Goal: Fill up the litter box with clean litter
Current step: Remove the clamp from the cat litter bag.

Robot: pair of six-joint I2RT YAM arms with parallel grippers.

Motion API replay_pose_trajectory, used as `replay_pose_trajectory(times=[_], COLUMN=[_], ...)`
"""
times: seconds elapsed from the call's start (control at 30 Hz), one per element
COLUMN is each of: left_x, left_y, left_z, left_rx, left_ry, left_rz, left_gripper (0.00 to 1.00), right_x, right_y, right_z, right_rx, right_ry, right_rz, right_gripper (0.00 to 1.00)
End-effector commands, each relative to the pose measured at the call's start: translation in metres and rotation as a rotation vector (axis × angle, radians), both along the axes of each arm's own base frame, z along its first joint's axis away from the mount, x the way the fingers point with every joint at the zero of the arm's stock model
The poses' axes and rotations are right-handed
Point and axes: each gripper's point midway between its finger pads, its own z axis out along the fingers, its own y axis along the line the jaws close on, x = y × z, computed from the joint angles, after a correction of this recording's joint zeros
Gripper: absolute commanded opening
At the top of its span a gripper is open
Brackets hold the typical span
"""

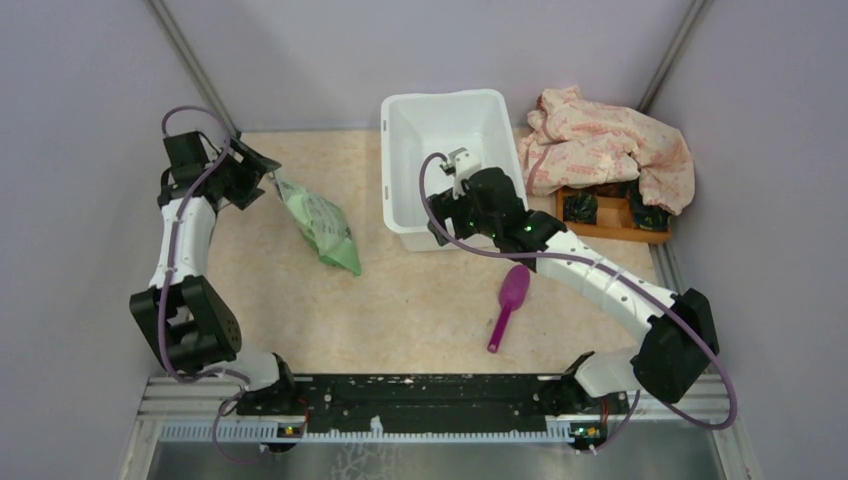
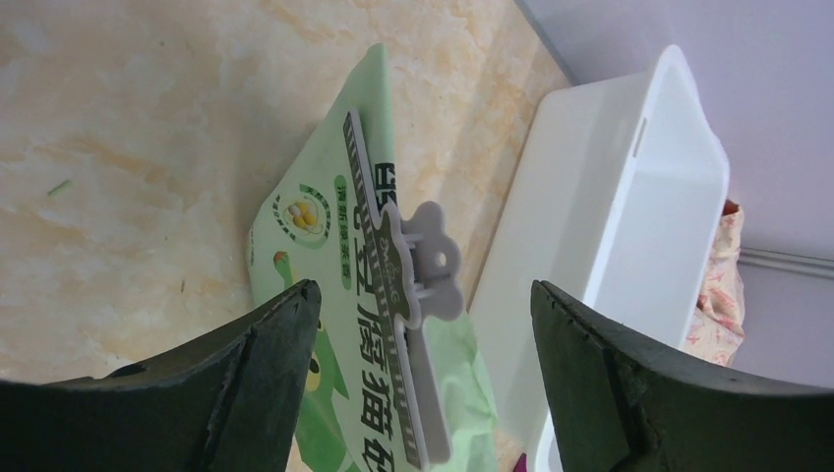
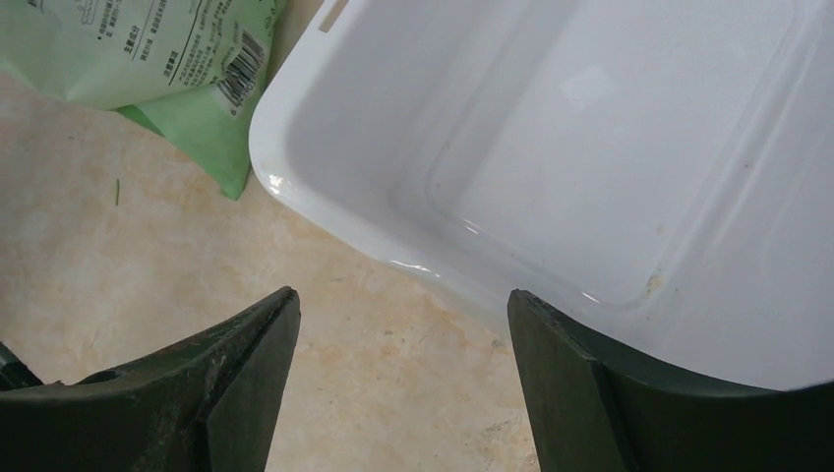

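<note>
The litter box (image 1: 440, 125) is a large white tub standing at the back of the table, and its inside shows bare white (image 3: 629, 147). The clean litter is in a green printed bag (image 1: 322, 225) left of the tub, its top pinched by a grey clip (image 2: 425, 270). My left gripper (image 2: 423, 287) is open, with one finger on each side of the clipped top and touching nothing; in the top view the left gripper (image 1: 252, 172) sits at the bag's far end. My right gripper (image 3: 401, 295) is open and empty over the tub's near wall (image 1: 445, 222).
A magenta scoop (image 1: 510, 300) lies on the table in front of the tub. At the back right, a wooden tray (image 1: 615, 225) sits partly under a crumpled pink cloth (image 1: 610, 145). Grey walls close in both sides.
</note>
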Motion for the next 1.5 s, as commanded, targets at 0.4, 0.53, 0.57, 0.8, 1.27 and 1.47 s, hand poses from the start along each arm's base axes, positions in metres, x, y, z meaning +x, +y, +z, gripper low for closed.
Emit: replay_pose_trajectory(times=[0.4,0.53,0.57,0.8,1.27,1.47], left_x=[0.037,0.036,0.036,0.034,0.033,0.031], left_y=[-0.018,-0.019,-0.020,-0.027,-0.031,-0.029], left_z=[0.013,0.010,0.010,0.001,-0.014,-0.014], left_rx=[0.138,0.179,0.191,0.273,0.331,0.346], left_ry=[0.018,0.044,0.048,0.116,0.181,0.188], left_rz=[-0.023,-0.021,-0.023,-0.051,-0.071,-0.071], left_gripper=[0.54,0.54,0.54,0.66,0.63,0.40], right_x=[-0.001,-0.002,-0.002,-0.003,-0.004,-0.004], right_y=[0.002,0.001,0.001,0.004,0.003,0.004], right_z=[-0.001,-0.007,-0.007,-0.012,-0.020,-0.025], right_rx=[0.025,0.016,0.016,0.020,0.019,0.014], right_ry=[-0.046,-0.041,-0.043,-0.037,-0.034,-0.028], right_rz=[0.007,0.012,0.012,0.025,0.027,0.031], right_gripper=[0.78,0.78,0.78,0.78,0.78,0.78])
